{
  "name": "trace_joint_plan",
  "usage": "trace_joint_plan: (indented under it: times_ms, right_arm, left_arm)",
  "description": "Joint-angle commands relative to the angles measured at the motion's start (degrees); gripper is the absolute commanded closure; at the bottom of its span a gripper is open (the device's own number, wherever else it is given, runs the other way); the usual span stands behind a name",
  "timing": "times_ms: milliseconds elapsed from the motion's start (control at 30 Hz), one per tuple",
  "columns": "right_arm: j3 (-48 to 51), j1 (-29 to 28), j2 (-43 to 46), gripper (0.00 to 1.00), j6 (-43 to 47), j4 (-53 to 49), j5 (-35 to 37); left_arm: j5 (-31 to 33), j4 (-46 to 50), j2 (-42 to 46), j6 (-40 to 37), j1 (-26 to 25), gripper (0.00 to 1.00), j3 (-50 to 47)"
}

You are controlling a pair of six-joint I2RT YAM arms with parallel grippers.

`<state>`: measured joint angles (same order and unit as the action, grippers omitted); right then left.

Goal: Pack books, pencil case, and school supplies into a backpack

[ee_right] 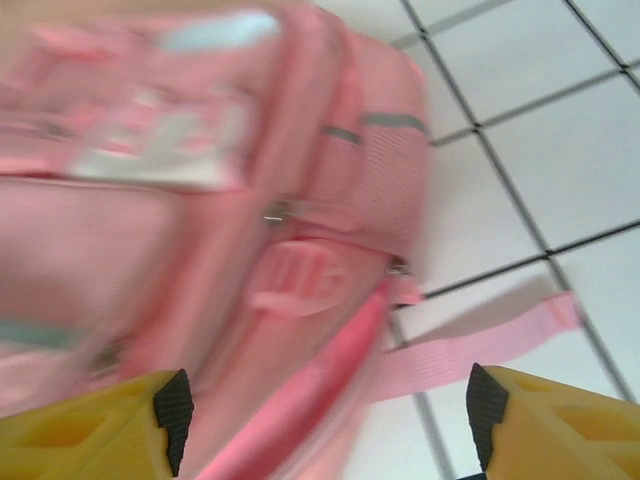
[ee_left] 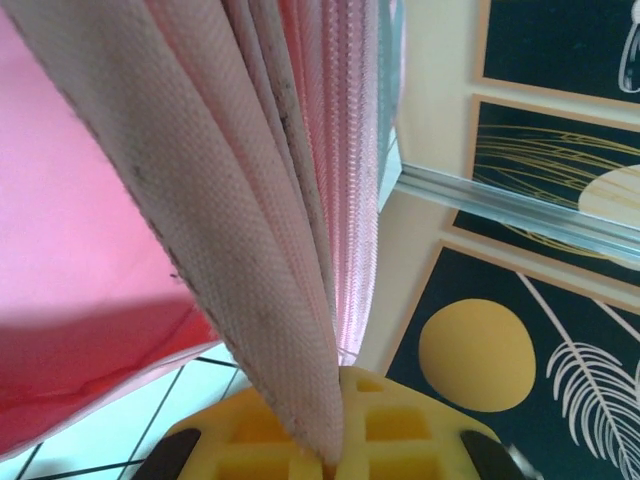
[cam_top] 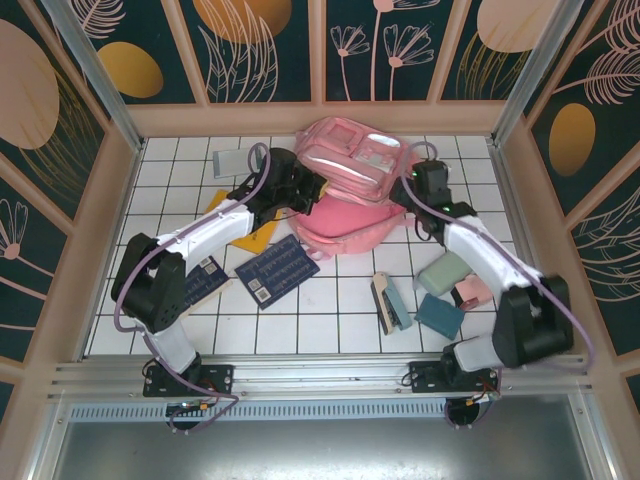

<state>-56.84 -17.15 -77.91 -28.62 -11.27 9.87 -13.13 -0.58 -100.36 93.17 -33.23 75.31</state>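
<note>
Fingers (ee_left: 400,430) of the left gripper (cam_top: 315,185) are being pinched together on a fold of the backpack (cam_top: 352,215) at the table's (cam_top: 340,320) far end, with that arm stretched forward; the right gripper's (ee_right: 330,420) fingers (ee_right: 560,425) are being held spread above its strap (ee_right: 480,350).

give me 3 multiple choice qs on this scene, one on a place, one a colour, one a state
1. Where is the grey book?
a) left of the backpack
b) right of it
c) on top of it

2. What colour is the pencil case?
a) yellow
b) mint green
c) navy

3. What state is the left gripper in?
a) wide open
b) shut on nothing
c) shut on backpack fabric

Answers:
1. a, the top view shows it lying flat at the backpack's left.
2. b, it is a pale mint pouch.
3. c, the left wrist view shows pink fabric pinched in its jaws.
</note>
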Motion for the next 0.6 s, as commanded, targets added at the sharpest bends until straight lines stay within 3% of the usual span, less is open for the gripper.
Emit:
trace_joint_plan:
  times_ms: [0, 100, 233, 433, 567]
  right_arm:
    - [5.6, 2.7, 7.2, 0.27, -14.8, 5.7, -17.9]
    - [11.7, 1.8, 9.7, 0.26, -33.1, 14.5, -29.0]
    - [16.7, -1.4, 8.6, 0.21, -50.7, 25.6, -33.5]
    - [17.7, -2.8, 3.9, 0.20, -60.1, 32.4, -30.9]
    - [17.1, -1.9, 1.0, 0.26, -60.7, 37.3, -27.4]
  left_arm:
    - [0.9, -5.5, -1.3, 2.1, -0.5, 1.00, 3.9]
    - [0.8, -6.6, -2.4, 2.7, -1.1, 1.00, 3.9]
    - [0.8, -7.7, -3.8, 2.0, -2.3, 1.00, 4.9]
    - [-0.1, -6.3, -5.0, -0.8, -3.3, 1.00, 6.9]
    - [0.3, -6.5, -4.1, -0.4, -3.3, 1.00, 5.5]
